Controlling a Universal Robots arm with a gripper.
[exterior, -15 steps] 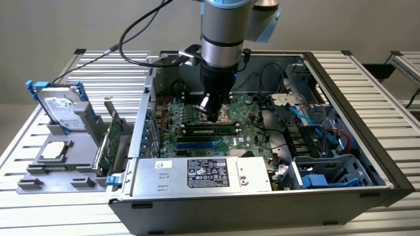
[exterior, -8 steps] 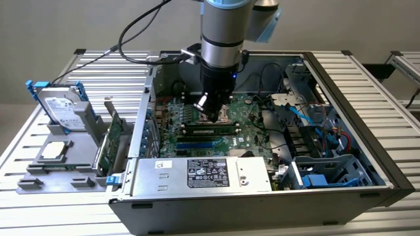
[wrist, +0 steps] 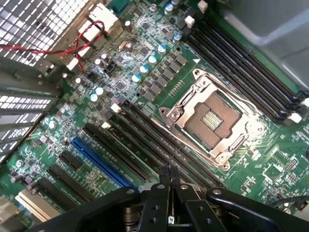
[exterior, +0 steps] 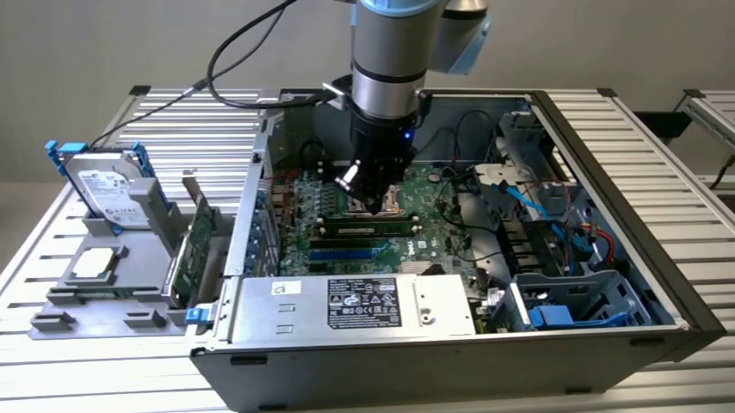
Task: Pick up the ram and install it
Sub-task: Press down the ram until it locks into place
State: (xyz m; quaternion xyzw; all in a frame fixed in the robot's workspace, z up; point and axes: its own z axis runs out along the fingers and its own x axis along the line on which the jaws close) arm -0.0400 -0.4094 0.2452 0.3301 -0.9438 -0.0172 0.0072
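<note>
Ribbed aluminium table (exterior: 643, 129) carries the open computer case (exterior: 643, 284) you are working in, with a grey fixture tray off toward the exterior view's left. Start at your gripper (wrist: 167, 173): its fingers are pressed together with nothing between them, hanging just above the motherboard (wrist: 145, 72) inside the case. Directly beneath the fingertips run the long black memory slots (wrist: 145, 145), parallel to one another, and just beyond them sits the open processor socket (wrist: 212, 118) in its metal frame.

Now the ram (exterior: 370, 230): in the exterior view a green stick with dark chips already stands in a slot just below and in front of your gripper (exterior: 373, 191), close but apart from the fingers. Its long axis lies across the board, along the slot rows, toward the exterior view's left and right. From these pictures it appears seated, though you cannot confirm the end latches.

Farther from the gripper, the hard drive (exterior: 106, 185) and an expansion card (exterior: 198, 237) stand in the tray, well apart.
</note>
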